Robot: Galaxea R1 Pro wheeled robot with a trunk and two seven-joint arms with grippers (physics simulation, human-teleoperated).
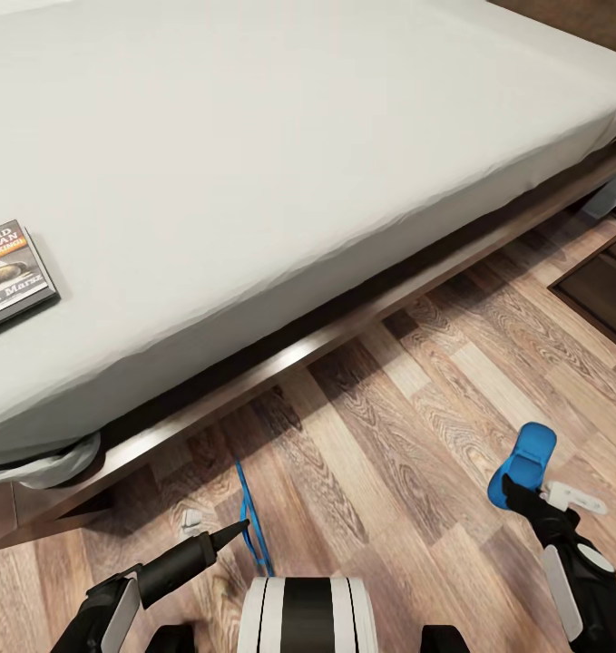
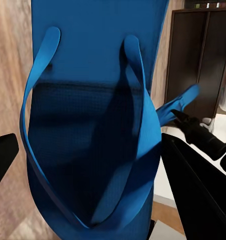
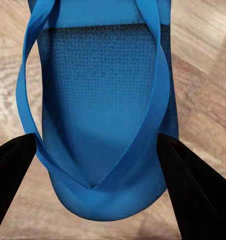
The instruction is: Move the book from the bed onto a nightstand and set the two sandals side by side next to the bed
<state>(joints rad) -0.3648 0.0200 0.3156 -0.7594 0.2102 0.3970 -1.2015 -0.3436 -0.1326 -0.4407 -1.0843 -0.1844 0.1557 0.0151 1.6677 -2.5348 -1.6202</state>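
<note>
The left claw is clamped on one blue sandal, which the head view shows edge-on, hanging well above the wood-plank floor close to the bed frame. In the left wrist view its sole and straps sit between the two dark fingers.

The right claw is clamped on the other sandal, held up off the floor, well apart from the first. Its toe end lies between the fingers in the right wrist view.

The book rests flat on the grey mattress, far ahead of the left claw, near the bed's edge.
</note>
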